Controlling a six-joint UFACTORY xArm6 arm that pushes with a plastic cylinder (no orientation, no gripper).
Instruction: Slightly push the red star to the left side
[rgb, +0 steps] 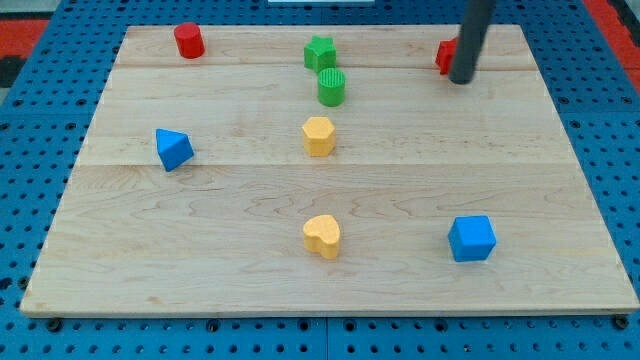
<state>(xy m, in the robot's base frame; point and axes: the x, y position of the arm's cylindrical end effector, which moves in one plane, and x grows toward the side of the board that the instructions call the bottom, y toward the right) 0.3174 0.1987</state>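
Note:
The red star lies near the view's top right of the wooden board, and the rod hides most of it, so only its left part shows. My tip rests on the board right against the star's right and lower side. A red cylinder stands at the view's top left.
A green star and a green cylinder sit at top centre, left of the red star. A yellow hexagon and a yellow heart lie in the middle. A blue triangle is at left, a blue cube at lower right.

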